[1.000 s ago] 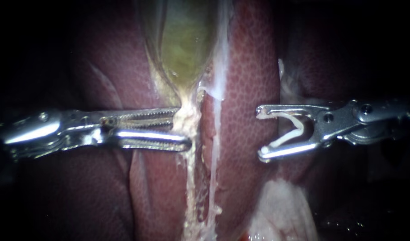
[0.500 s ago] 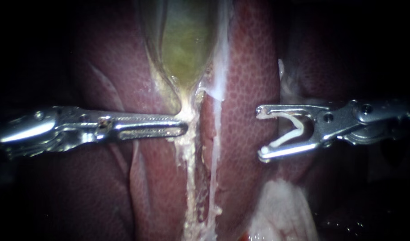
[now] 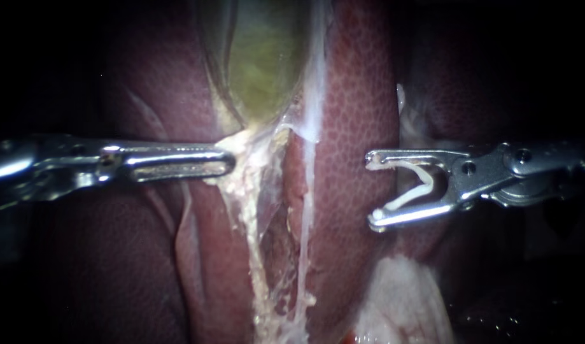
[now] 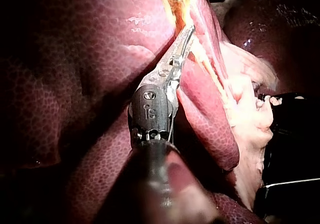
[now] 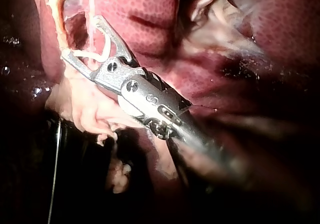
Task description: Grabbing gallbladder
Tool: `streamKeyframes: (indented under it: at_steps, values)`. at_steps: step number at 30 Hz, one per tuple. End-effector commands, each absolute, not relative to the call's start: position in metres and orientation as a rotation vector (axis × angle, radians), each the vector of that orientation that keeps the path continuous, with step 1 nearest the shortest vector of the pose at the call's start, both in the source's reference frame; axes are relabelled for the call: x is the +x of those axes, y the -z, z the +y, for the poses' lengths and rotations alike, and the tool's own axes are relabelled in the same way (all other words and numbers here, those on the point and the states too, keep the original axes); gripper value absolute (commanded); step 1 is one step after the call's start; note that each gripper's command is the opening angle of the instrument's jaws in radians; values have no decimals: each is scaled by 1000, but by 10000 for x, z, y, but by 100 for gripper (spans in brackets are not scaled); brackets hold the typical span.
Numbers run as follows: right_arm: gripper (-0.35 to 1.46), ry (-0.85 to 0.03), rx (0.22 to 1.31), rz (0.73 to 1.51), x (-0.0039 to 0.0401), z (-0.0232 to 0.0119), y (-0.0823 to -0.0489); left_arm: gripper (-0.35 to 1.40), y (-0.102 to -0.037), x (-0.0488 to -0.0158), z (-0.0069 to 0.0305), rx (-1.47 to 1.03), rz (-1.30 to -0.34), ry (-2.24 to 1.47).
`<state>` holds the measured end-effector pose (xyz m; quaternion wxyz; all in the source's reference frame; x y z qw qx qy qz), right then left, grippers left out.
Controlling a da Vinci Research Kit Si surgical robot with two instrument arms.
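Left instrument [image 3: 227, 162]: jaws pinched on the pale neck of the gallbladder [image 3: 263, 64], whose long axis runs up from that grip. Right instrument [image 3: 370, 191]: well apart to the right over the liver [image 3: 356, 95], jaws spread, cradling a white clip [image 3: 410, 197]

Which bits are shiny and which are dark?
Endoscope view: light is strongest on the gallbladder and glints off the left instrument gripping it; the edges are dark. Left wrist view: its shaft lies in shadow. Right wrist view: the right instrument holding its clip gleams.
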<state>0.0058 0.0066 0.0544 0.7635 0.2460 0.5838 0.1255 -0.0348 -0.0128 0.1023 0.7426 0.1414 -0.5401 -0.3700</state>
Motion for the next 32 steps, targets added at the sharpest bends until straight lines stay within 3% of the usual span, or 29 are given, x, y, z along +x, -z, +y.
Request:
streamKeyframes:
  at_steps: [1, 9, 32]
  values:
    - [59, -273, 535, 1269, 58, 66, -544, -35, -1017, -344, -125, 302, -1188, 814]
    - [59, -273, 535, 1269, 58, 66, -544, -35, -988, -322, -109, 269, -1208, 820]
    - [59, -273, 535, 1269, 58, 66, -544, -35, -987, -322, -112, 265, -1210, 823]
